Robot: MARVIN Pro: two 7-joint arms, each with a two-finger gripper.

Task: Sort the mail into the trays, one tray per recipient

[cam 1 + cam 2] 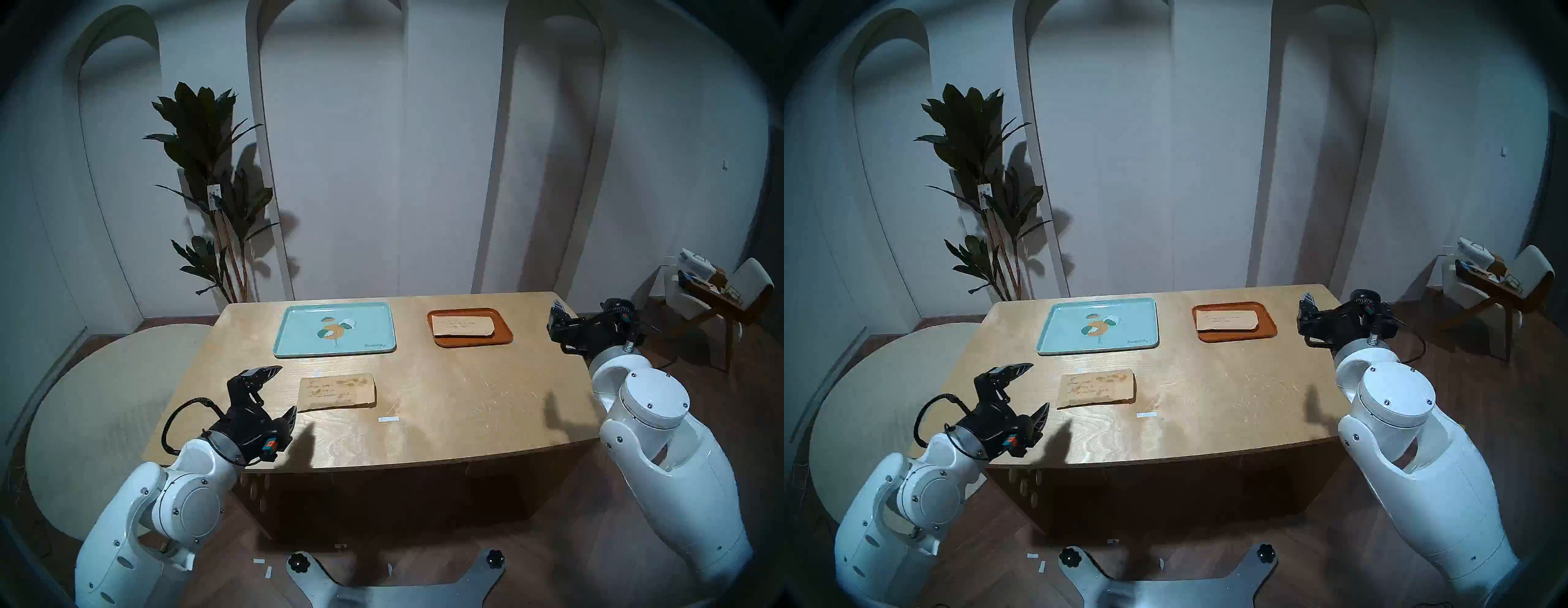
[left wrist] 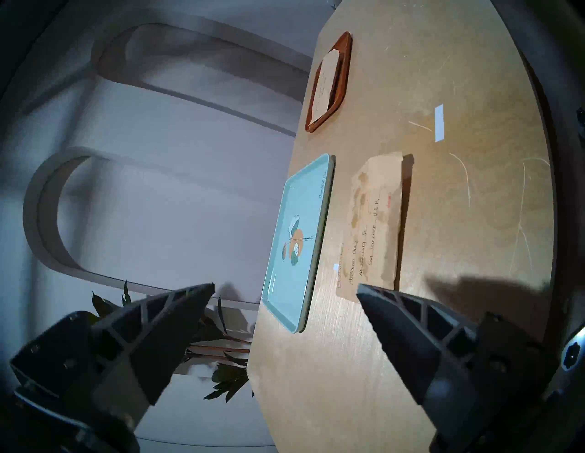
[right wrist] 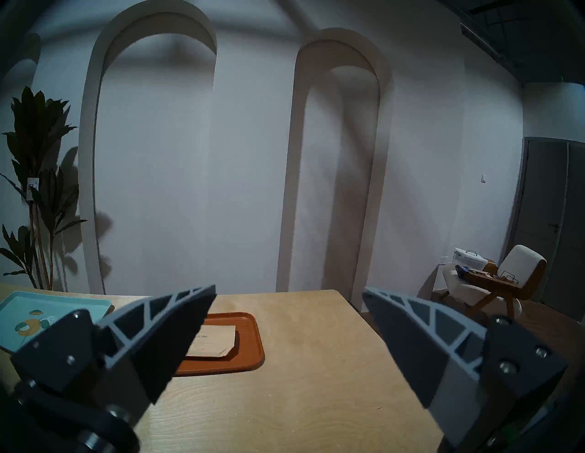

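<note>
A tan envelope with brown blotches (image 1: 337, 391) (image 2: 375, 221) lies flat on the wooden table, in front of the mint-teal tray (image 1: 297, 335) (image 2: 304, 196), which holds nothing. A plain tan envelope (image 1: 462, 326) (image 3: 215, 340) lies inside the smaller orange-brown tray (image 1: 502, 335) (image 3: 250, 348) at the back right. My left gripper (image 1: 287, 389) (image 2: 285, 286) hovers open just left of the blotched envelope, one fingertip near its left edge. Over the table's right edge my right gripper (image 1: 553, 327) (image 3: 288, 290) stands open and holds nothing.
A small white paper strip (image 1: 389, 419) (image 2: 439, 123) lies on the table right of the blotched envelope. A tall potted plant (image 1: 212, 191) stands behind the table's left corner. A chair with clutter (image 1: 729, 293) is at the far right.
</note>
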